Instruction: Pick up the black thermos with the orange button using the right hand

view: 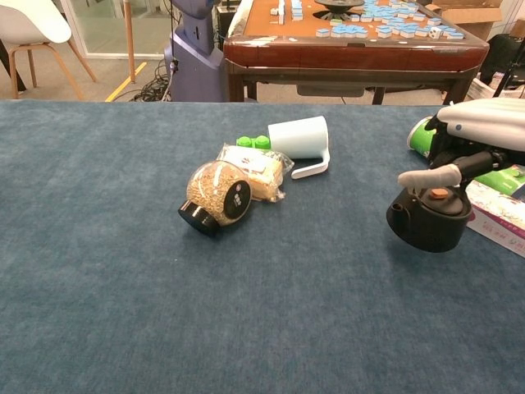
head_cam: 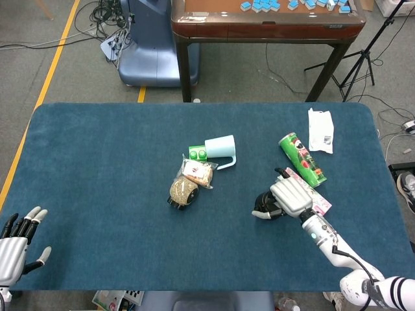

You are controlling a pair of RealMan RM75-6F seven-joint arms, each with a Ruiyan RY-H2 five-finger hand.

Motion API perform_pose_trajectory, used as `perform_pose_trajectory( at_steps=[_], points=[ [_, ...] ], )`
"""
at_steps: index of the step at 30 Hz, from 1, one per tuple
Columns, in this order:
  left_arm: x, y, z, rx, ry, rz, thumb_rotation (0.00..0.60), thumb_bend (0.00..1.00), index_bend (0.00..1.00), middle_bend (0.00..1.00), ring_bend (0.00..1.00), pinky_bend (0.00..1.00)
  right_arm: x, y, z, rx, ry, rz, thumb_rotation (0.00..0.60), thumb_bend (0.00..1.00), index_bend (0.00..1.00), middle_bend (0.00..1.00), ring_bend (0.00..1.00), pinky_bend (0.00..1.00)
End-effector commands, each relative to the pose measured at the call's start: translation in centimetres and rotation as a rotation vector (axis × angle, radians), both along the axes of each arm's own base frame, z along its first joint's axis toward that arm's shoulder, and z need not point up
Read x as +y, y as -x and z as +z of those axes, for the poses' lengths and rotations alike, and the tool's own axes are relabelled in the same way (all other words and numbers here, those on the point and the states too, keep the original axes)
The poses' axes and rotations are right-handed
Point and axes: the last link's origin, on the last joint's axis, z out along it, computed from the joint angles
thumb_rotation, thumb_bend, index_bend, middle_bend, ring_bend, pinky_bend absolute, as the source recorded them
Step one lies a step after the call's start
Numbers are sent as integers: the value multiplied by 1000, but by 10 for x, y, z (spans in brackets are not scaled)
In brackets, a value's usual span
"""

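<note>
The black thermos (view: 428, 220) with its orange button (view: 439, 194) on top is at the right of the blue table. My right hand (view: 476, 144) comes over it from the right and grips its upper part, the thumb across the front and the fingers behind. The thermos looks tilted and a little off the cloth. In the head view the right hand (head_cam: 290, 197) covers most of the thermos (head_cam: 261, 207). My left hand (head_cam: 14, 243) lies at the near left table edge, fingers apart and holding nothing.
A green can (head_cam: 301, 159) and a pink floral box (head_cam: 310, 193) lie just behind and right of the thermos. A white packet (head_cam: 320, 130) is at the far right. Mid-table are a pale mug (head_cam: 220, 149), a green block (head_cam: 197, 153), a snack bag (head_cam: 196, 173) and a grain jar (head_cam: 183, 192).
</note>
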Motion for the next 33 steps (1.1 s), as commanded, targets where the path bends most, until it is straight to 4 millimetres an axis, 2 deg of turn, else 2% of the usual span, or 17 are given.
perform_pose_trajectory(
  at_steps=[1,3,5,15,24,28,33],
  points=[
    [0,0,0,-1,1,0,600,293,110,68,130,15,-1,-5,3,1,17,17,180,68,1000,1000,881,129],
    [-1,-1,0,-5,1,-3,600,293,110,68,130,15,-2,-8,4,3,22,26,180,191,1000,1000,882,139],
    [-1,-1,0,-7,1,-4,600,293,110,68,130,15,-3,-11,5,10,26,34,182,261,1000,1000,881,139],
    [-1,0,2,-13,-6,-7,600,294,110,68,130,15,-7,-22,7,32,41,48,192,394,1000,1000,881,139],
    [0,1,1,-17,-4,-11,600,293,110,68,130,15,-9,-27,7,37,45,47,253,468,1000,1000,881,139],
    [1,2,0,-18,-2,-9,600,293,110,68,130,15,-10,-27,6,42,46,48,292,529,1000,1000,880,139],
    [1,3,0,-18,-2,-5,600,293,110,68,130,15,-10,-26,4,51,47,48,354,559,1000,995,879,139]
  ],
)
